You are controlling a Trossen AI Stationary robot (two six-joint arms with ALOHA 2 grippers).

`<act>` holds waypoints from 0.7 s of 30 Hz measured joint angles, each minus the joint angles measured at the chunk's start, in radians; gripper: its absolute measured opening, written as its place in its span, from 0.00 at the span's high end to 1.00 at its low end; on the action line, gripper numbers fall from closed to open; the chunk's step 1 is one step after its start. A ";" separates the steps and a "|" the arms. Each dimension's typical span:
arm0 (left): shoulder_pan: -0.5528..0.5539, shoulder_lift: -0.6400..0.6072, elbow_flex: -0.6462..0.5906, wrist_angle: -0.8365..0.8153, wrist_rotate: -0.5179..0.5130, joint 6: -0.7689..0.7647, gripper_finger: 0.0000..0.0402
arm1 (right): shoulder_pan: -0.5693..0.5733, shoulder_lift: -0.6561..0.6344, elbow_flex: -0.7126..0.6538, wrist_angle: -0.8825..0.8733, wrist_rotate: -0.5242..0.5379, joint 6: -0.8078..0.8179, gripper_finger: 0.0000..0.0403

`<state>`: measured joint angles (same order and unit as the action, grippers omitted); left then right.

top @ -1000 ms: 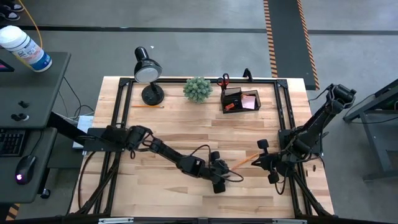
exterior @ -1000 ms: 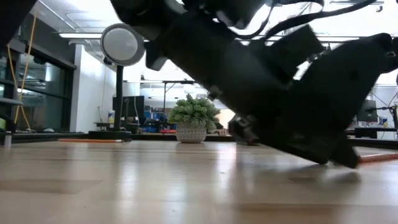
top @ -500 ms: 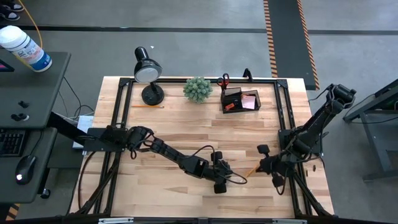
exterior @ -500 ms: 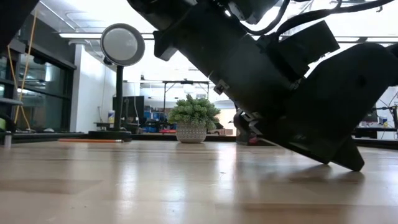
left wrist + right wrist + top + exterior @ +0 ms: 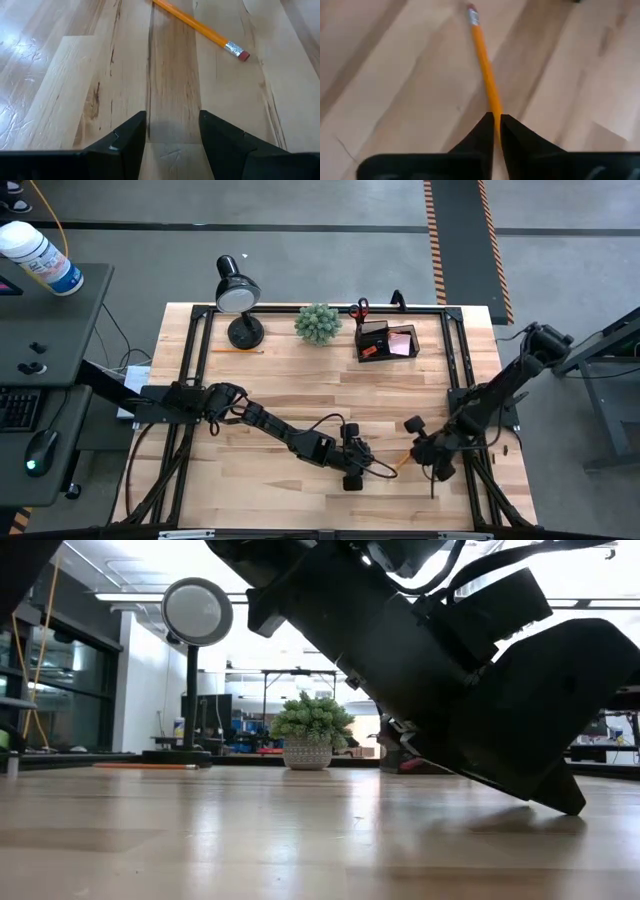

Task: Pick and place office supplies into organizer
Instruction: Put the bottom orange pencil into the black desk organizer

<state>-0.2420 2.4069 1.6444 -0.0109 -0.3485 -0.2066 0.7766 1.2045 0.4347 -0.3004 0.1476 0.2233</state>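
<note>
An orange pencil point(image 5: 400, 459) with a metal band and pink eraser lies between my two grippers near the table's near edge. My right gripper point(image 5: 418, 452) is shut on it. My left gripper point(image 5: 358, 465) is open, low over bare wood; the pencil's eraser end point(image 5: 243, 56) is ahead of its fingers, apart from them. The black organizer point(image 5: 385, 340) stands at the far edge with a pink sticky-note pad point(image 5: 402, 343) in its tray and red-handled scissors point(image 5: 360, 308) upright in its cup. A second pencil point(image 5: 238, 351) lies by the lamp base. My right gripper pinches the pencil's shaft point(image 5: 494, 111) between its two fingers, coming slanting down from the table's right. The pencil runs straight on ahead of the fingers, its eraser end point(image 5: 471, 12) toward my left gripper. The fingers hide its other end. Whether it is clear of the wood, I cannot tell.
A black desk lamp point(image 5: 238, 295) and a green plant ball point(image 5: 318, 323) stand along the far edge, left of the organizer. A black frame point(image 5: 452, 360) runs round the tabletop. Bare wood lies between the grippers and the organizer. A dark arm point(image 5: 450, 670) fills the low view.
My right gripper has moved toward the table's near edge and slightly left, and the pencil has gone with it, its eraser end drawing away from my left gripper. My left gripper has stayed in place.
</note>
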 joint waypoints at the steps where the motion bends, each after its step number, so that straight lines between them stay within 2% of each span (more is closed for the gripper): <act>1: 0.000 0.000 0.000 0.000 0.000 0.002 0.58 | -0.013 0.015 0.000 0.033 -0.023 -0.015 0.92; 6: 0.000 0.000 0.000 -0.010 -0.001 0.016 0.58 | -0.060 0.058 0.013 0.210 -0.116 -0.110 0.83; 14: 0.000 -0.003 0.002 -0.066 -0.005 0.017 0.58 | -0.084 0.168 0.089 0.217 -0.113 -0.235 0.74; 21: -0.001 -0.007 0.002 -0.124 -0.007 0.018 0.58 | -0.083 0.303 0.163 0.215 -0.129 -0.277 0.75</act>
<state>-0.2428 2.4004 1.6463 -0.1353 -0.3554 -0.1890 0.6937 1.5076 0.5977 -0.0850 0.0188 -0.0539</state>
